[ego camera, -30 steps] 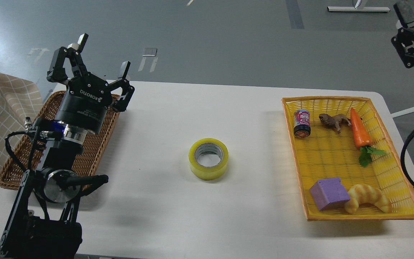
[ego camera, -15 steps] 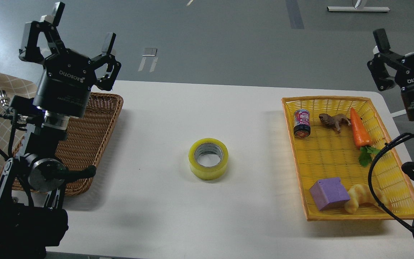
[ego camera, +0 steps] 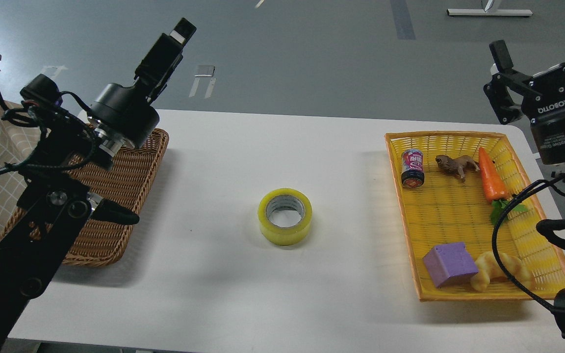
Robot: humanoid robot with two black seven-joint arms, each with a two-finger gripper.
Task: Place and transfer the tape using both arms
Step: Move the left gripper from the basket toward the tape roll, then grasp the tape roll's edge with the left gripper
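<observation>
The tape [ego camera: 285, 216] lies flat on the white table [ego camera: 223, 284], hole upward, in the same mid-table spot as a second ago, well apart from both sets of jaws and below them in the head view. What has changed is the arms. The left gripper [ego camera: 165, 54], which a second ago faced the camera with its fingers spread, has swung round and now shows side-on above the far corner of the brown basket [ego camera: 115, 215], so its two fingers overlap and I cannot tell whether they are released or clenched. The right gripper [ego camera: 540, 59] has come further into view above the far corner of the yellow basket [ego camera: 459, 215]; one finger shows at its left and the other runs off the top edge, so it looks released and holds nothing. I judge neither arm has begun its reach, so the pick is not yet started. The roll is translucent yellow, wide, with a pale grey core, and lies between the two baskets.
</observation>
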